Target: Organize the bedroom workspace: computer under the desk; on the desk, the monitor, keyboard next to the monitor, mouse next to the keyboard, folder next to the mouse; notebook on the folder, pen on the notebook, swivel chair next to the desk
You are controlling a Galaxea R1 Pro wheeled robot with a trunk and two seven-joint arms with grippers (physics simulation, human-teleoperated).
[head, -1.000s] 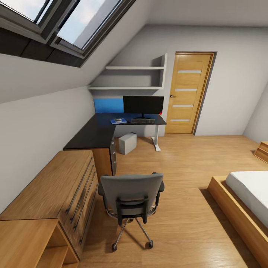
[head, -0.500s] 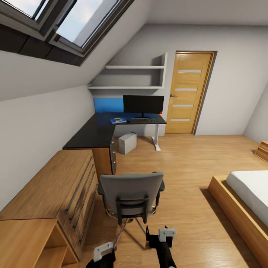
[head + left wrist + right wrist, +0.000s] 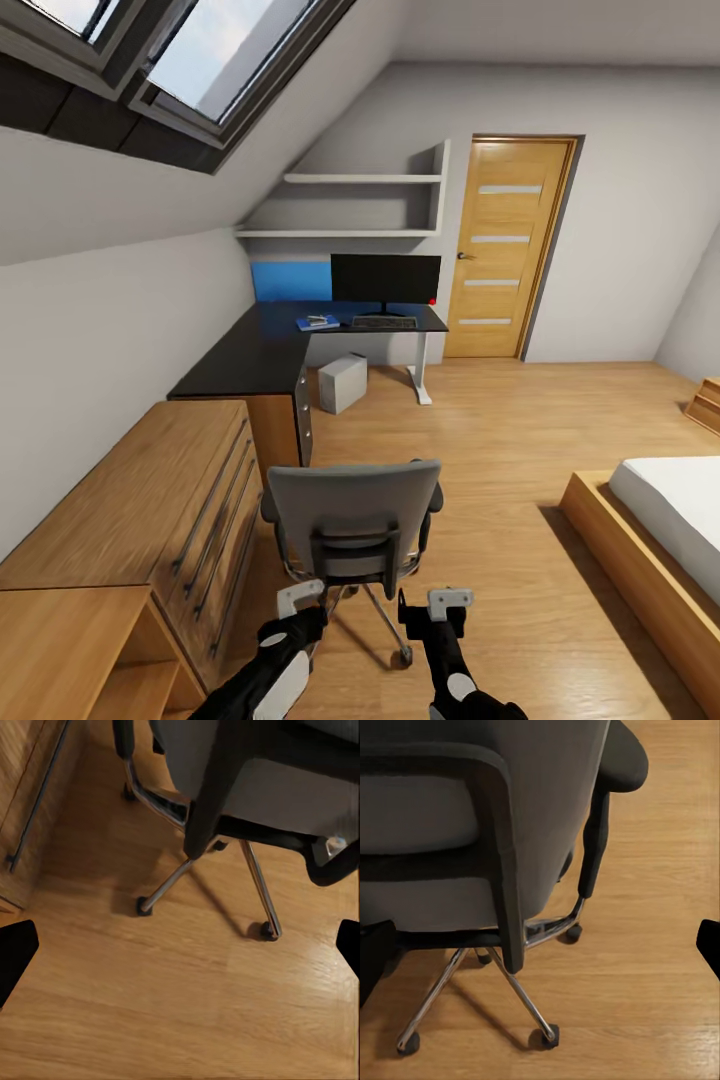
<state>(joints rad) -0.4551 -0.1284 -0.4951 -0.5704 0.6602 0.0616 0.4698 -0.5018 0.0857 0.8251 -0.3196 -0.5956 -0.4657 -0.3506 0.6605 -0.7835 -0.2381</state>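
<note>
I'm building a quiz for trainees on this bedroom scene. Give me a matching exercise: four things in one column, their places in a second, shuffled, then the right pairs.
Things:
1. monitor
2. computer
3. swivel chair
4. keyboard

Places:
A. on the floor under the desk
B. on the floor just ahead of both grippers
C. upright at the back of the desk
D. flat on the desk in front of the monitor

Pairs: 1-C, 2-A, 3-B, 4-D

swivel chair (image 3: 352, 520) seat hidden by its backrest, bed (image 3: 660, 540) cropped
</note>
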